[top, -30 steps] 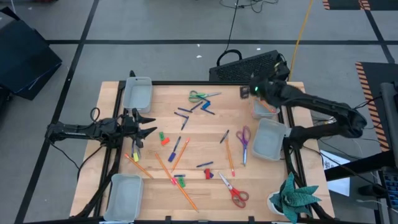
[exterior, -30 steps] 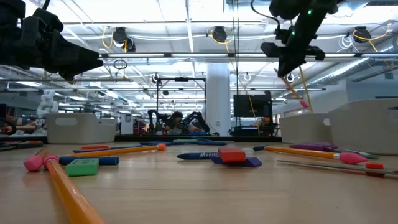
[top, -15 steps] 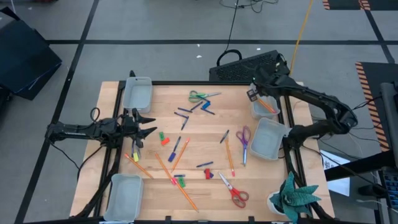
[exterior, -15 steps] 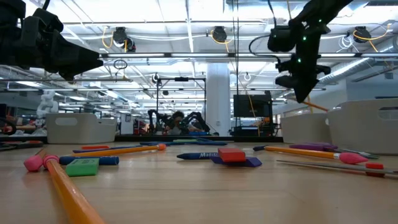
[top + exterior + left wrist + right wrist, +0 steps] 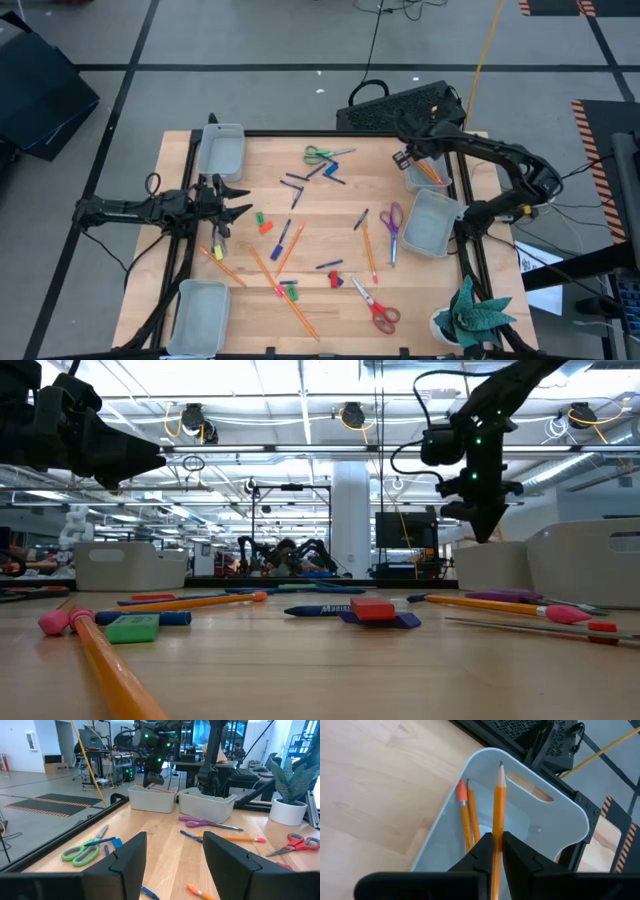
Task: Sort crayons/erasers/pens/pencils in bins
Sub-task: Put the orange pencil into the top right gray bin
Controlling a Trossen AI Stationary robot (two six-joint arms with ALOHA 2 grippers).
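Pencil [image 5: 499, 805], orange, is pinched between the right gripper's [image 5: 494, 851] closed fingers and points lengthwise into the far-right bin [image 5: 555, 815], directly above two pencils [image 5: 468, 817] already lying there. The alignment with the bin's long axis probably lets it drop in flat beside them. In the high view the right gripper [image 5: 408, 157] sits at that bin's [image 5: 424, 183] inner end. The left gripper [image 5: 172, 857] hovers at the table's left edge, fingers spread and empty, apparently waiting. Pens [image 5: 283, 238], crayons [image 5: 262, 222] and more pencils [image 5: 284, 292] lie unsorted mid-table.
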